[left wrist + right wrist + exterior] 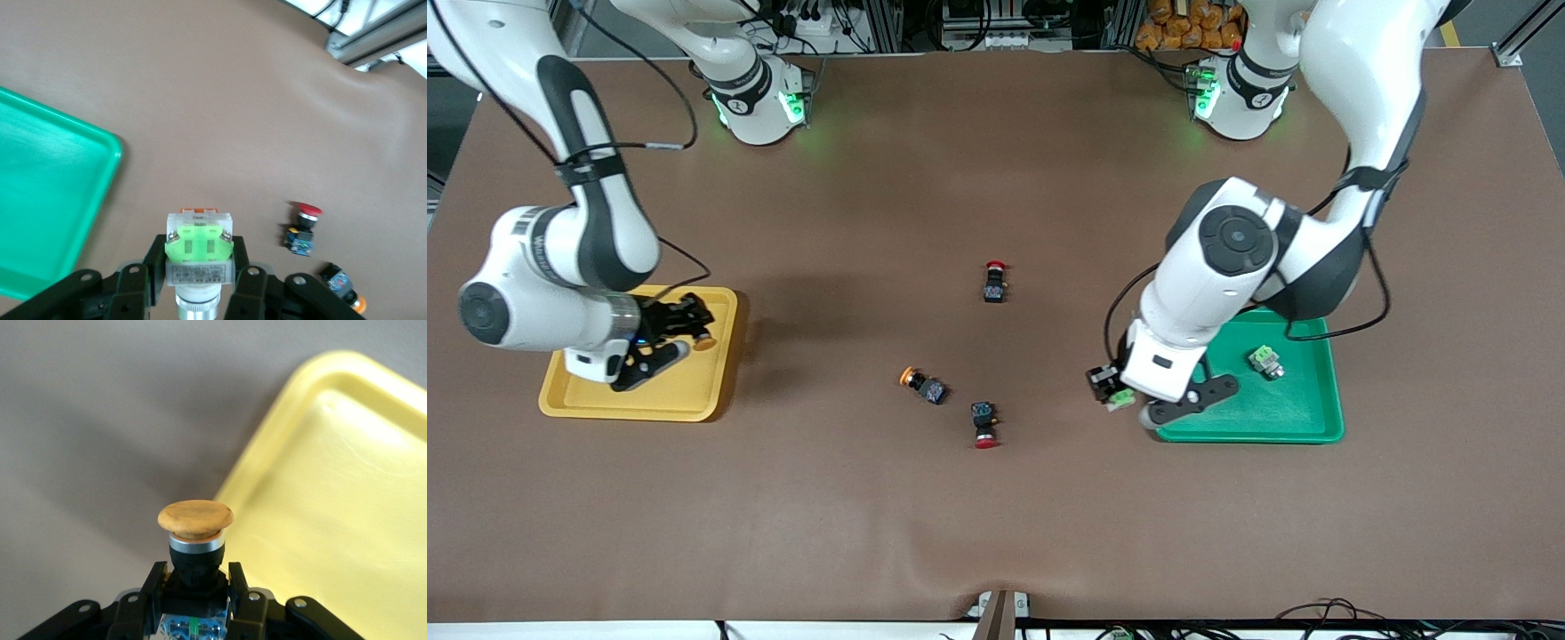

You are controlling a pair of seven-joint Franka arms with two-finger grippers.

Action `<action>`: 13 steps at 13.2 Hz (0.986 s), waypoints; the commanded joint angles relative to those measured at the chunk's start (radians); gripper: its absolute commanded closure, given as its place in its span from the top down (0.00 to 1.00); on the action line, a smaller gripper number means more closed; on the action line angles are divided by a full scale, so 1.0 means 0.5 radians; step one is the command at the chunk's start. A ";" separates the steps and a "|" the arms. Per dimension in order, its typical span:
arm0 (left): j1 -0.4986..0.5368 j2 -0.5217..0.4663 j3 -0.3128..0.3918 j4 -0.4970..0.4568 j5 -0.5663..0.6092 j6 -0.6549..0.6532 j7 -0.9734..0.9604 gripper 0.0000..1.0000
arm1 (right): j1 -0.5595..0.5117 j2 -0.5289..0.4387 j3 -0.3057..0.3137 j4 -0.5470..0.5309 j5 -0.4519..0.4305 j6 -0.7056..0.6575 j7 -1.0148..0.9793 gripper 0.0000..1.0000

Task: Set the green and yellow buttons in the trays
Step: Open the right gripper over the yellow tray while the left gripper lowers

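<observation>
My left gripper (1113, 388) is shut on a green button (1123, 399) just outside the green tray (1280, 409), at the tray's edge toward the table's middle. In the left wrist view the fingers (243, 270) clamp the button's grey body (199, 250), with the tray's corner (40, 200) beside it. A second green button (1265, 361) lies in the green tray. My right gripper (685, 333) is shut on a yellow button (703, 340) over the yellow tray (685, 391); the right wrist view shows its cap (195, 517) over the tray's rim (267, 467). Another yellow button (922, 384) lies mid-table.
Two red-capped black switches lie mid-table: one (994, 281) farther from the front camera, one (984, 424) nearer, close to the loose yellow button. The nearer one also shows in the left wrist view (303, 230). A brown mat covers the table.
</observation>
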 commanded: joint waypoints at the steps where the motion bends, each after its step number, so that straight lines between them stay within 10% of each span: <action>1: 0.120 -0.114 -0.020 -0.081 -0.031 -0.081 0.035 0.00 | -0.223 0.118 0.045 -0.030 0.010 0.093 -0.404 0.00; 9: 0.359 -0.175 -0.011 -0.112 -0.013 -0.118 0.217 0.00 | -0.591 0.545 0.045 0.240 0.035 0.232 -1.105 0.00; 10: 0.390 -0.169 -0.011 -0.112 -0.010 -0.118 0.229 0.00 | -0.591 0.548 0.045 0.252 0.035 0.220 -1.096 0.08; 13: 0.500 -0.151 -0.008 -0.121 -0.022 -0.118 0.400 0.00 | -0.616 0.548 0.045 0.259 0.096 0.219 -1.087 0.86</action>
